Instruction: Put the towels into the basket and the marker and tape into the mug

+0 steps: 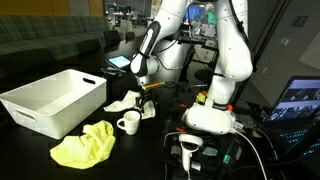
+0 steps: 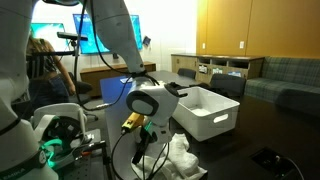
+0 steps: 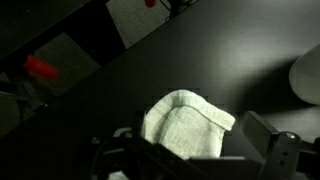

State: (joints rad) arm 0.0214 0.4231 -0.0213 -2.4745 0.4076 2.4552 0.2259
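The gripper point(image 1: 149, 97) hangs low over the dark tabletop point(image 1: 30, 150) with its jaws spread wide and nothing between them. In the wrist view the white-cream cloth towel point(image 3: 185, 120) lies crumpled straight below, between the two fingers but not yet pinched. It looks like the first thing to be picked.

Nothing of the task seems done. Both towels are on the table. The white-cream one is under the jaws, just beside the small white ceramic mug point(image 1: 128, 124). The bright yellow cloth towel point(image 1: 85, 148) is bunched nearer the table's front edge. The large white rectangular plastic basket point(image 1: 50, 100) stands well apart to the side, and no cloth shows over its rim. The mug is upright, and whether anything is inside it cannot be told.

The marker and tape cannot be picked out with certainty. The small red shapes in the wrist view are ends of fittings beyond the table's edge, not either of them.

Around the work: the arm's white base point(image 1: 210, 115), a lit screen point(image 1: 300, 100) at the table's edge and cables near it. The mug sits close to the white towel, so a careless lift could knock it — otherwise the way to the basket looks open.
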